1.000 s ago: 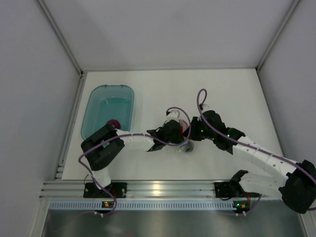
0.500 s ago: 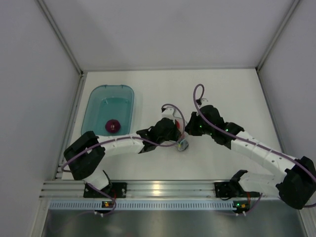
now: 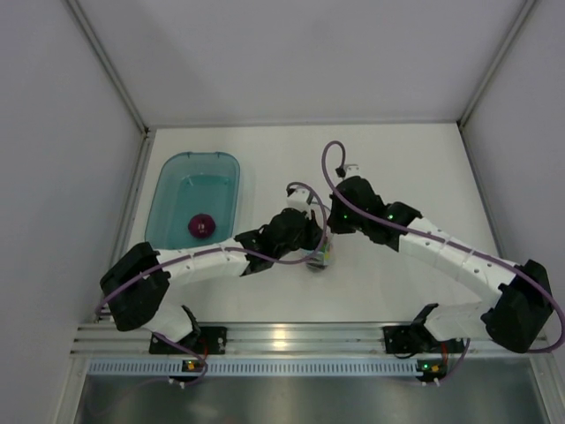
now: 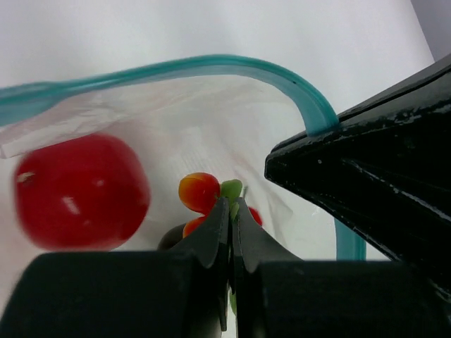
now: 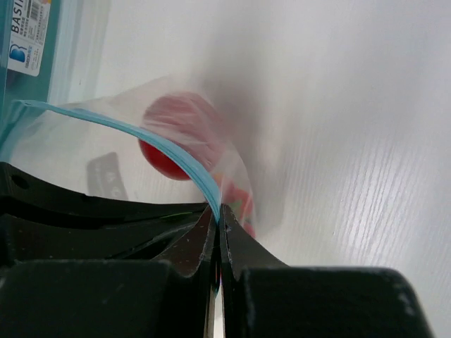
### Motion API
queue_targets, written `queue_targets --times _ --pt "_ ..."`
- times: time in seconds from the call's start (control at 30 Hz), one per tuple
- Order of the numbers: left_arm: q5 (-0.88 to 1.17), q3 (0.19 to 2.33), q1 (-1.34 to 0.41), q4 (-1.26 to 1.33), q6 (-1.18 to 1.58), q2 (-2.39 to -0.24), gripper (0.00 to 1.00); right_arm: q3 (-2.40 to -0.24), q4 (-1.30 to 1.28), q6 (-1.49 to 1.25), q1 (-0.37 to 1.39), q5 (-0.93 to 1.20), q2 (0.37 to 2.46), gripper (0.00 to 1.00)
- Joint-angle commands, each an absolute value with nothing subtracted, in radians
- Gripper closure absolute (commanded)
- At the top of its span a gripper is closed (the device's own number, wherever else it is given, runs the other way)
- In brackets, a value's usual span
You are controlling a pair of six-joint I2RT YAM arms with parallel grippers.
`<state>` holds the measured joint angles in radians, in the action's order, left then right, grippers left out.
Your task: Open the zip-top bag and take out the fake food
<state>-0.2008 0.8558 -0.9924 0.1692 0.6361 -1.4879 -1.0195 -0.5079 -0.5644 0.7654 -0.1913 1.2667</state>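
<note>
**Near edge.** Both arms reach from their bases to one spot at mid-counter, wrists nearly touching.

**Left gripper** (image 4: pixel 230 227): clenched. Its fingertips meet at the food inside the small, clear, crinkly plastic zip-top bag (image 4: pixel 211 120).

**Right gripper** (image 5: pixel 217 232): clenched, pinching the bag's light blue zip strip (image 5: pixel 106 121) directly between its tips.

**Reason for hold.** The right grip sits on the lip of the mouth, and the left reaches in through it to the food. This is judged to be a hold-and-reach grasp, with the right arm holding the bag while the left goes for the food. The strip bows in an arc from the right grip, which suggests the mouth is at least partly spread. Full opening cannot be confirmed.

**Contents.** Just beyond the fingertips, inside the film, lie a glossy red plastic ball (image 4: pixel 77 190) and a small green-orange-red bit (image 4: pixel 199 191). Neither is out of the bag yet.

**Bag location.** It is at the middle of the white counter (image 3: pixel 406 177), held by the right gripper.

**Farther left.** A translucent teal tub (image 3: pixel 212 181) stands well apart from the bag. It holds one dark purple-black piece (image 3: pixel 202 224) and is presumably the drop-off point.

**Risk.** The thin film may slip from the right pinch.
</note>
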Motion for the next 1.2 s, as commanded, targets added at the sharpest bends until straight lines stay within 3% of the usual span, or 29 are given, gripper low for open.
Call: queue_targets --times 0.0,0.23,0.6,1.17 --pt "-0.239 0.887 -0.999 0.150 0.623 -1.437 1.00 -1.120 -0.581 -0.541 0.819 -0.323 1.298 1.00" --pt "-0.322 0.989 -1.000 0.006 0.627 -1.459 1.00 -1.160 -0.604 -0.574 0.896 -0.379 1.284 1.00" --pt "-0.273 1.023 -0.999 -0.080 0.647 -1.382 1.00 -1.164 -0.618 -0.594 0.936 -0.477 1.333 1.00" --pt "-0.328 0.969 -0.999 -0.146 0.641 -1.112 1.00 -1.134 -0.566 -0.638 0.924 -0.503 1.371 1.00"
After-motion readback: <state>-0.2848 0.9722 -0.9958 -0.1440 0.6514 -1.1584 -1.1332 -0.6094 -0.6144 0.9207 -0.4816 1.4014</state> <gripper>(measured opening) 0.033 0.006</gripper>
